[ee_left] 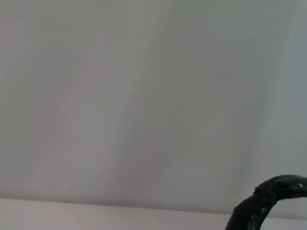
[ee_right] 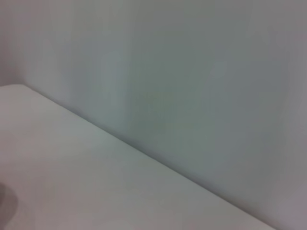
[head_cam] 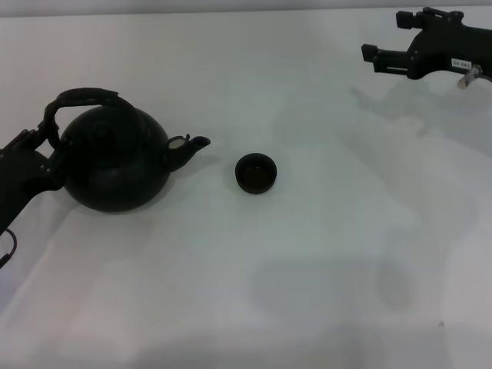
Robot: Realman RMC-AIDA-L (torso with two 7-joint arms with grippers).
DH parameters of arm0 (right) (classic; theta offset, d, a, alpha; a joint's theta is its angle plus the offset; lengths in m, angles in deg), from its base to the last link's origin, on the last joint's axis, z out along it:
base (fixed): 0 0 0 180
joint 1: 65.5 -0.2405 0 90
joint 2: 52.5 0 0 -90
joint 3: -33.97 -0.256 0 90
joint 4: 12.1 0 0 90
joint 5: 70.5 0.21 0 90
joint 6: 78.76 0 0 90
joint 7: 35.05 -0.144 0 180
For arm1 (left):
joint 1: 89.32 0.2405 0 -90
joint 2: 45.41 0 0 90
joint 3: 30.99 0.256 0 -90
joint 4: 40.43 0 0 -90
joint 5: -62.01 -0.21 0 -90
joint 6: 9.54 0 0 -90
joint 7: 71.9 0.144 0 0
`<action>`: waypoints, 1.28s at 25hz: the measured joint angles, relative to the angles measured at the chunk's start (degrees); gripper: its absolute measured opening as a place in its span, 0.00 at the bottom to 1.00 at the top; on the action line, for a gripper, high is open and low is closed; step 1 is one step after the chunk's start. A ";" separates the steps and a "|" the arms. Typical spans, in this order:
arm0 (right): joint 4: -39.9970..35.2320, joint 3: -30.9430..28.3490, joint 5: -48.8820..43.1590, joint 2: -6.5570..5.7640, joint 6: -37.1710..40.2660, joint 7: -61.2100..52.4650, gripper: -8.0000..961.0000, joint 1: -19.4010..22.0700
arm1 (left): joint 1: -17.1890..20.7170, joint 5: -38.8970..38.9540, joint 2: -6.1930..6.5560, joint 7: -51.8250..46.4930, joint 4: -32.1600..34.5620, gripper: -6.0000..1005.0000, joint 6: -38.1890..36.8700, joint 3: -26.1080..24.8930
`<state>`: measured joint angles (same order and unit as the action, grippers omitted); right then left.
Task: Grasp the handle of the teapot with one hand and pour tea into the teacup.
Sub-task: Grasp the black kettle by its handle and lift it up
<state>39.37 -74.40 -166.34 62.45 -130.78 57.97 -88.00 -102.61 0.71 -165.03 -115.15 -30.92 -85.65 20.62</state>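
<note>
The round black teapot [head_cam: 115,159] stands on the white table at the left, its short spout [head_cam: 192,145] pointing right toward the teacup. The arched handle [head_cam: 81,98] rises over the lid, and part of its wrapped arc [ee_left: 268,199] shows in the left wrist view. My left gripper [head_cam: 37,150] is pressed against the pot's left side, at the handle's lower left end, and its dark shape merges with the pot. The tiny black teacup [head_cam: 255,173] sits a short way right of the spout. My right gripper [head_cam: 382,34] hovers open and holds nothing at the far right back.
The white table [head_cam: 307,292] stretches wide in front of and to the right of the cup. A plain pale wall [ee_right: 192,72] stands behind the table's far edge.
</note>
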 joint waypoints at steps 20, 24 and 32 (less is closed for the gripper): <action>-0.85 0.06 0.03 -0.08 -0.06 0.39 0.88 0.17 | -0.24 1.98 0.18 -0.36 -0.10 0.23 -0.59 0.07; -0.85 0.15 0.06 -0.08 -0.05 0.40 0.88 0.17 | -0.58 1.98 0.21 -0.45 -0.11 0.19 -0.27 0.07; -0.96 0.06 0.11 -0.04 0.04 0.84 0.88 -0.02 | -1.73 1.51 0.42 -1.29 0.58 0.18 -0.08 0.17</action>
<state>38.41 -74.34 -166.23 62.41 -130.74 58.81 -88.01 -104.34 2.22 -164.61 -116.44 -30.33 -85.73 20.78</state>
